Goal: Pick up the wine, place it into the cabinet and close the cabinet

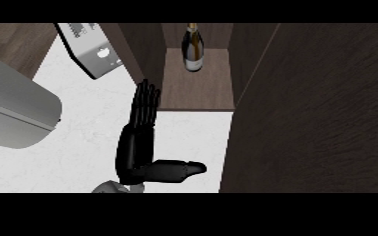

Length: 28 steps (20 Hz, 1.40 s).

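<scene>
Left hand (137, 142), lower centre: open, fingers straight, holding nothing. Wine (193, 47), upper centre: inside cabinet (198, 92), apart from hand. Closing likely remains; best pushed flat-fingered near free edge of right door (133, 50), swung fully shut.

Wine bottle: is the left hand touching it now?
Apart. The head view shows the wine bottle standing inside the cabinet, with bare shelf between it and the open left hand.

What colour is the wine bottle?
The wine bottle is dark with a golden neck; head view.
</scene>
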Each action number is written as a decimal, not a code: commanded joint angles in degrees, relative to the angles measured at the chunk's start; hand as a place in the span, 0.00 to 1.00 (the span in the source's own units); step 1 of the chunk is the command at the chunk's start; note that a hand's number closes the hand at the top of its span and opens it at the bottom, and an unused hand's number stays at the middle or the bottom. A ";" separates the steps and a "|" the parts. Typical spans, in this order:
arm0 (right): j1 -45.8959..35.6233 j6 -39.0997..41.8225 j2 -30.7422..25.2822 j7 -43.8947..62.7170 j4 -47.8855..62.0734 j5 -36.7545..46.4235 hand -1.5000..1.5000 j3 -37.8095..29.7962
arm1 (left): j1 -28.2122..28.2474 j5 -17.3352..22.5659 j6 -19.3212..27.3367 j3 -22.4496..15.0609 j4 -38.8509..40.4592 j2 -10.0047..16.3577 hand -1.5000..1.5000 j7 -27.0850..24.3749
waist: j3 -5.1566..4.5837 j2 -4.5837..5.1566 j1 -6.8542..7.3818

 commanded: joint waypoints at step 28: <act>-17.53 -6.32 8.28 16.92 2.69 4.92 1.00 32.84 | 31.06 12.98 -18.68 19.71 -24.03 26.10 0.00 -3.84 | -0.35 0.08 1.76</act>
